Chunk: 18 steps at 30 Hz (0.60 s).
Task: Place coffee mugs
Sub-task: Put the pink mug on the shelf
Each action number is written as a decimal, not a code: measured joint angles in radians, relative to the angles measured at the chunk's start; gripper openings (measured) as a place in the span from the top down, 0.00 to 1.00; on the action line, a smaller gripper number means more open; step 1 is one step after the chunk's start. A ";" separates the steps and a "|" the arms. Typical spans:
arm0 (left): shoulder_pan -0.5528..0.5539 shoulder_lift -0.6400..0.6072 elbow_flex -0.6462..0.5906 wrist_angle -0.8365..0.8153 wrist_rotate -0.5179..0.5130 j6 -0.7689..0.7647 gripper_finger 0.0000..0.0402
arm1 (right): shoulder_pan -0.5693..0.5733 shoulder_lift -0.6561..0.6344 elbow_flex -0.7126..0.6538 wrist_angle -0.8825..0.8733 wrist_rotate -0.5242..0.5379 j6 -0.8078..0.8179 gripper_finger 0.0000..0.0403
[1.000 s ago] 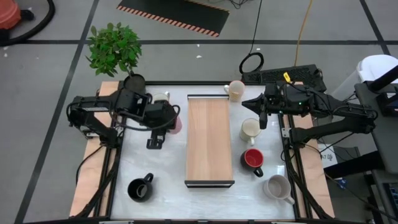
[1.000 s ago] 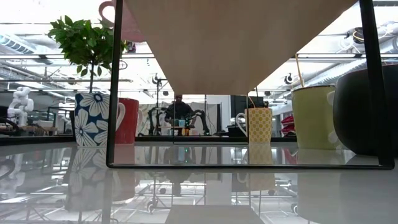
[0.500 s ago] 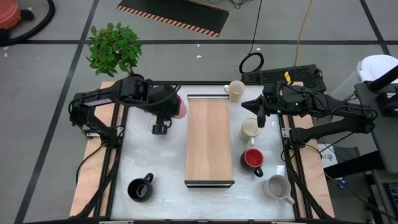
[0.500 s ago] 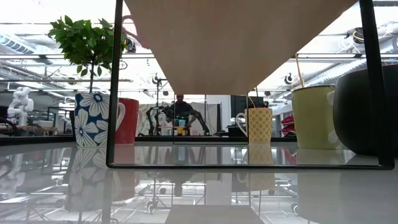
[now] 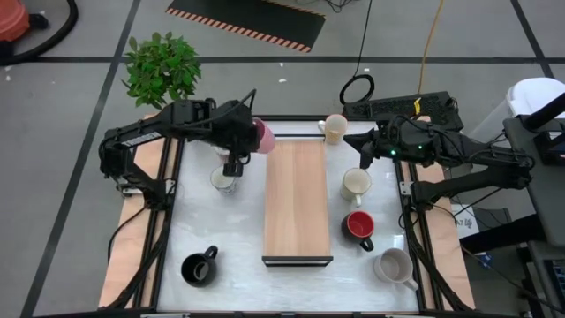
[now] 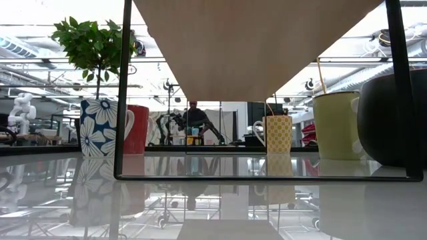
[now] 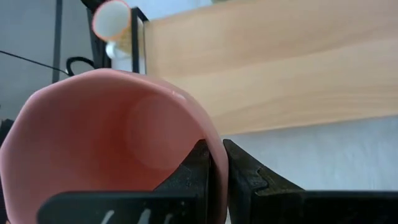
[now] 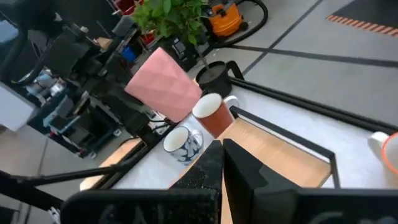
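The left pincer [image 5: 250,135] was closed on the pink mug [image 5: 261,137], pinching its rim between its fingers [image 7: 200,171]. It held the mug up in the air, tipped on its side, just beside the far left corner of the wooden shelf [image 5: 297,199]. Below the left arm, a white mug with blue flowers [image 5: 223,180] stood on the tabletop [image 5: 231,236], left of the shelf. A black mug [image 5: 198,267] stood near the front left.

The right pincer [image 5: 361,148] hung over the right side of the tabletop, and its fingers were pressed together with nothing between them. A cream mug [image 5: 335,128] stood at the far edge, near the shelf's far right corner. Another cream mug [image 5: 355,183] stood right of the shelf. A red mug [image 5: 359,226] stood nearer than that, and a grey mug [image 5: 394,266] stood at the front right.

A green plant in a dark pot [image 5: 161,71] stood past the far left corner of the tabletop.

In the low view, a person [image 6: 193,117] could be seen far off in the room, under the shelf.
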<state>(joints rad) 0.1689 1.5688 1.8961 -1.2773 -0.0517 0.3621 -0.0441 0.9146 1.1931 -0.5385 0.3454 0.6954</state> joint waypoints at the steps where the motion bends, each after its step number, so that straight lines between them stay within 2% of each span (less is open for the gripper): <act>1: 0.003 0.000 0.005 0.005 0.000 0.001 0.94 | 0.000 0.003 0.000 0.005 0.000 0.008 1.00; 4: 0.013 0.010 0.045 0.005 0.015 0.004 0.94 | 0.000 0.015 0.000 0.039 0.000 0.016 1.00; 8: 0.033 0.056 0.159 -0.005 0.038 0.015 0.94 | 0.000 0.026 0.000 0.073 0.002 -0.027 1.00; 14: 0.062 0.195 0.385 -0.087 0.062 0.058 0.94 | -0.001 0.027 0.000 0.071 0.025 -0.084 1.00; 18: 0.063 0.287 0.459 -0.184 0.083 0.077 0.94 | -0.001 0.027 0.000 0.043 0.022 -0.116 1.00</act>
<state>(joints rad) 0.2321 1.8559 2.3553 -1.4615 0.0311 0.4386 -0.0448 0.9415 1.1931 -0.4956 0.3670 0.5795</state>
